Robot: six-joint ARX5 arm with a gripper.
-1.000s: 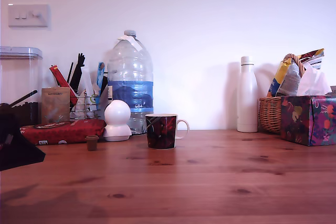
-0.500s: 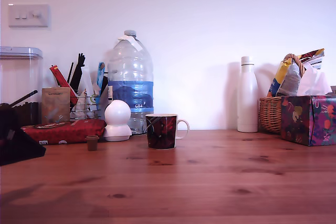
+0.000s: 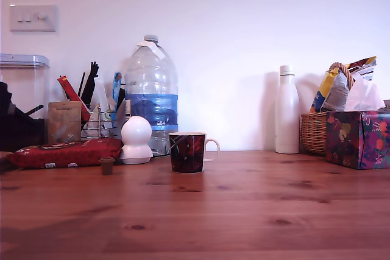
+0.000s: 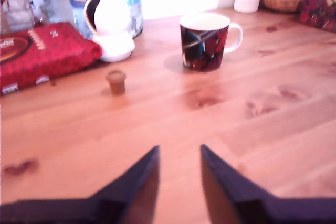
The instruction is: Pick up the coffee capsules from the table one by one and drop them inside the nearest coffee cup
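Note:
One small brown coffee capsule (image 3: 106,165) stands upright on the reddish wooden table (image 3: 244,211), to the exterior view's left of the coffee cup (image 3: 187,151), a dark floral mug with a white handle. The wrist view shows the same capsule (image 4: 116,81) and cup (image 4: 205,43) on the table (image 4: 262,129), both well ahead of my gripper (image 4: 178,153). Its two dark fingers (image 4: 142,179) stand apart above bare wood, open, with nothing between them. In the exterior view only a dark bit of the arm (image 3: 5,101) shows at the left edge.
A white dome gadget (image 3: 136,140) and a red packet (image 3: 67,152) sit just behind the capsule. Further back are a big water bottle (image 3: 150,95), a white bottle (image 3: 286,111), a wicker basket (image 3: 314,132) and a floral tissue box (image 3: 358,138).
The dark arm shape at the exterior view's left has risen and drawn back toward the left edge. Capsule and cup have not moved.

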